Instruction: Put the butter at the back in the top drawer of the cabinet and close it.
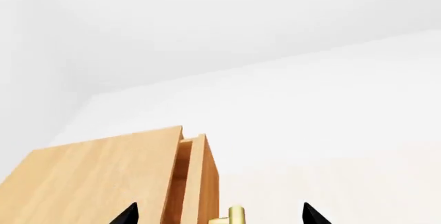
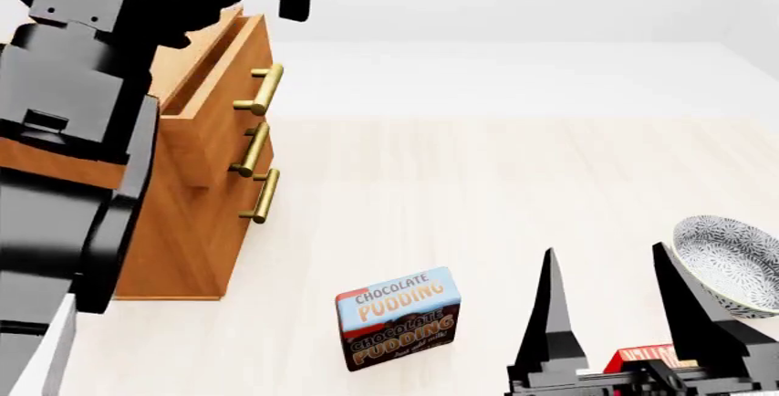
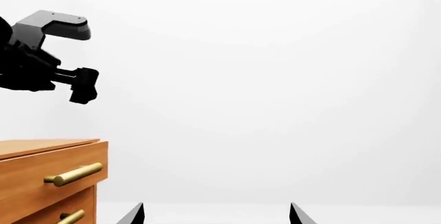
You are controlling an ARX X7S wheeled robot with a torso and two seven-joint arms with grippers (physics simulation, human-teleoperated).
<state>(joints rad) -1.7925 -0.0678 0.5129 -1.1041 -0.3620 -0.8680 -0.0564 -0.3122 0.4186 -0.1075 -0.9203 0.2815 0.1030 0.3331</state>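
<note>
Black tips of the left tool [image 1: 219,214] stand spread and empty above the part-open top drawer [image 1: 196,177], while in the head view the right tool [image 2: 612,309], also spread and empty, stands just above the butter [image 2: 645,357], well right of the cabinet [image 2: 195,186].

White floor [image 2: 487,195], bearing the cabinet [image 2: 195,223], chocolate pudding box [image 2: 399,318], patterned bowl [image 2: 731,264], red butter [image 2: 643,357] box.
</note>
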